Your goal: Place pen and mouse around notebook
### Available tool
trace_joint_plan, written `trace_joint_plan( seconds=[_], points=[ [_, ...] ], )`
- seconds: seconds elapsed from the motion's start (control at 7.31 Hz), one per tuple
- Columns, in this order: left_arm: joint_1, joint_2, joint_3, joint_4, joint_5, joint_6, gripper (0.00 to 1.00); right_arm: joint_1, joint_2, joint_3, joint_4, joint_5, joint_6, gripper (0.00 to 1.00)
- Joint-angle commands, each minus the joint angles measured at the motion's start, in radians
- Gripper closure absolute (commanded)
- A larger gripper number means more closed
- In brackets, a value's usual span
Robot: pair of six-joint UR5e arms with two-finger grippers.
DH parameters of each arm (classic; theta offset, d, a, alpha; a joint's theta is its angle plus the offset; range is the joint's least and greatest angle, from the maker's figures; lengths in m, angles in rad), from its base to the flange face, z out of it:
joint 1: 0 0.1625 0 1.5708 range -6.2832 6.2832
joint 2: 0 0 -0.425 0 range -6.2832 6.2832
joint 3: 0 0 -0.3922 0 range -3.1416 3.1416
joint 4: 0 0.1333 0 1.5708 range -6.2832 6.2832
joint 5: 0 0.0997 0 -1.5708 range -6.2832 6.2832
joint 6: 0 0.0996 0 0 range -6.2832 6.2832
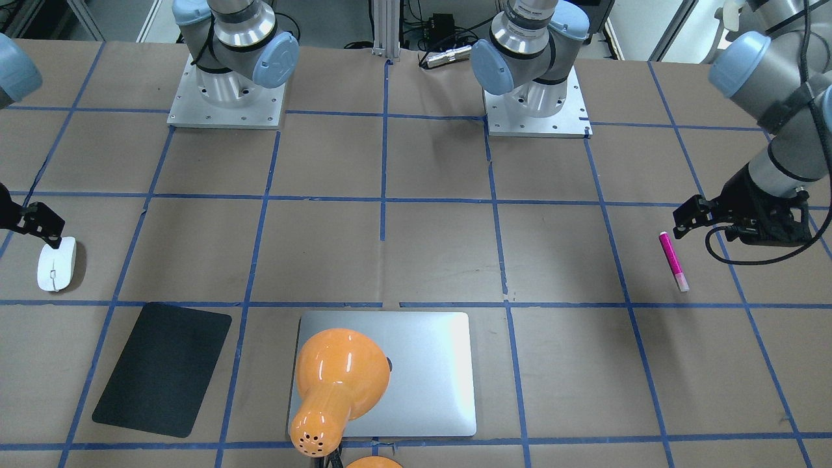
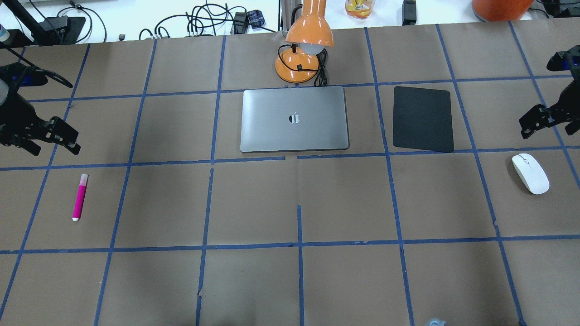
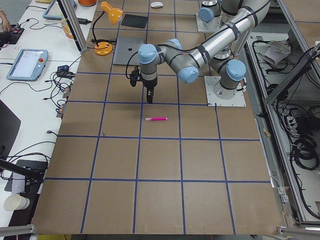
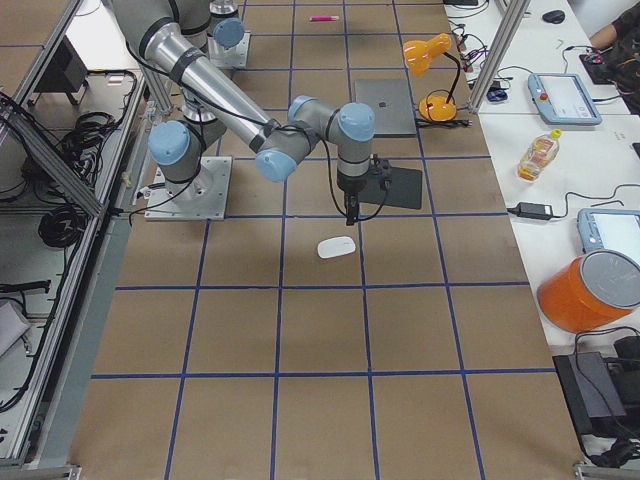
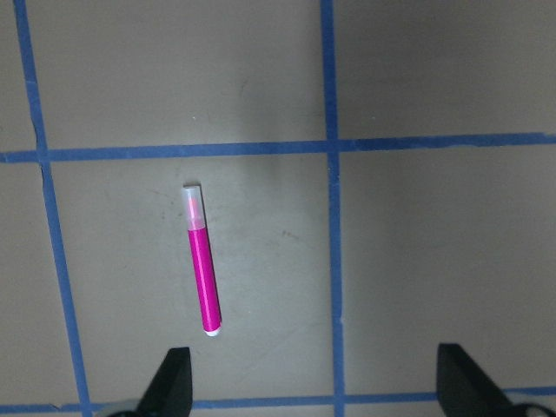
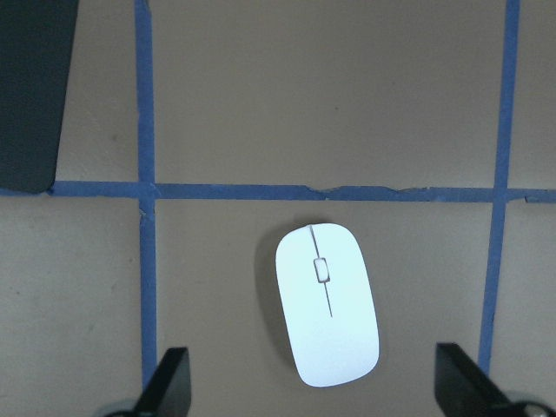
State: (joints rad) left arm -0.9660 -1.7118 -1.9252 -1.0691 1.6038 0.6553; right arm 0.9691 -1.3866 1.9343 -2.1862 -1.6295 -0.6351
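Observation:
The magenta pen (image 2: pixel 79 197) lies flat on the paper at the table's left, its pale cap toward the far side. My left gripper (image 2: pixel 53 144) hovers open above and just right of it; in the left wrist view the pen (image 5: pixel 201 261) lies ahead of the spread fingertips (image 5: pixel 174 382). The white mouse (image 2: pixel 530 173) rests at the table's right. Over it and slightly beyond hangs my right gripper (image 2: pixel 546 127), open, with the mouse (image 6: pixel 327 304) ahead of its fingers (image 6: pixel 169 387). The silver notebook (image 2: pixel 294 118) lies closed at the far middle.
A black mat (image 2: pixel 422 119) lies right of the notebook. An orange desk lamp (image 2: pixel 303 50) stands behind the notebook, its head leaning over it. Blue tape lines grid the brown paper. Cables and devices sit beyond the far edge.

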Motion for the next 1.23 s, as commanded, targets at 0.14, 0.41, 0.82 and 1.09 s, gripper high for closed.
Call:
trace_joint_plan(
  seconds=[0.14,0.41,0.82,1.09],
  points=[
    [0.07,-0.158,-0.091,0.222,0.01,-0.003,0.2,-0.078,0.092,0.019,-0.03,0.053,-0.066,0.0],
    [0.075,-0.218,-0.106,0.32,0.01,0.003,0.2,-0.078,0.119,0.02,-0.055,0.053,-0.071,0.0],
    [0.075,-0.224,-0.112,0.339,0.01,-0.005,0.67,-0.078,0.188,0.019,-0.124,0.048,-0.13,0.0],
    [0.076,-0.229,-0.117,0.34,0.002,-0.009,1.0,-0.078,0.189,0.031,-0.119,0.05,-0.132,0.0]
  ],
)
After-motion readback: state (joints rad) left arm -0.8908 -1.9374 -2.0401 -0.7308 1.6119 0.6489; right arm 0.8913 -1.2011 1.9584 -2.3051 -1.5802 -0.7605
